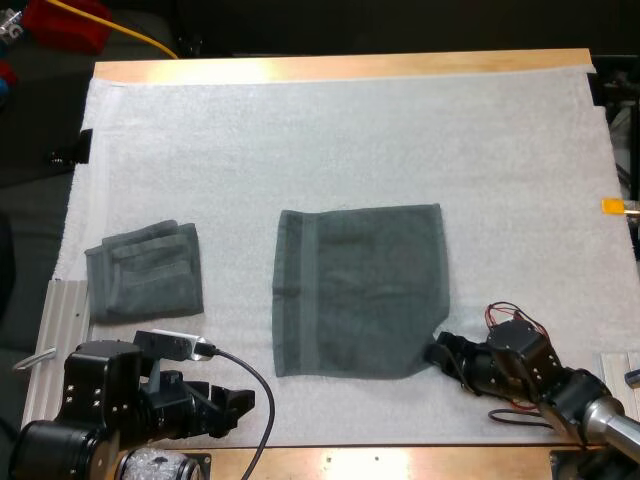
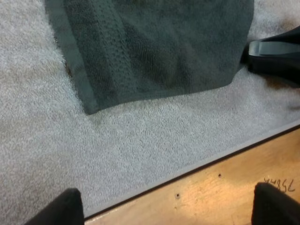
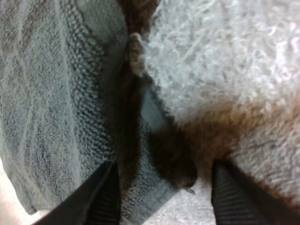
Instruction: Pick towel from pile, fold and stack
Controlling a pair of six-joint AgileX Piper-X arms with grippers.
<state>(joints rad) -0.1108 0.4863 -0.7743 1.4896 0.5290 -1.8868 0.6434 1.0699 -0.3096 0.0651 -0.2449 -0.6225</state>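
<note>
Spread towel (image 1: 360, 290) lies flat mid-mat, slightly toward the near edge. Dark grey-green terry, roughly square so no clear long axis; a woven band runs near-to-far along its left side. Edges sit about square to the mat, and the near right corner looks clipped where the right gripper (image 1: 440, 352) meets it. Right gripper is released: its fingers (image 3: 105, 197) stand apart astride that corner's edge, one over the terry and one over bare mat, nothing pinched. Folded towel (image 1: 145, 270) is well apart at the mat's left side, same fabric, a compact layered rectangle with its long axis left-right and tilted slightly. Left gripper (image 1: 240, 405) hangs over the mat's near edge, between the two towels, also released, fingers wide and clear of any cloth. White mat (image 1: 350, 140) is fuzzy and fibrous, on a wooden table (image 1: 340, 68).
</note>
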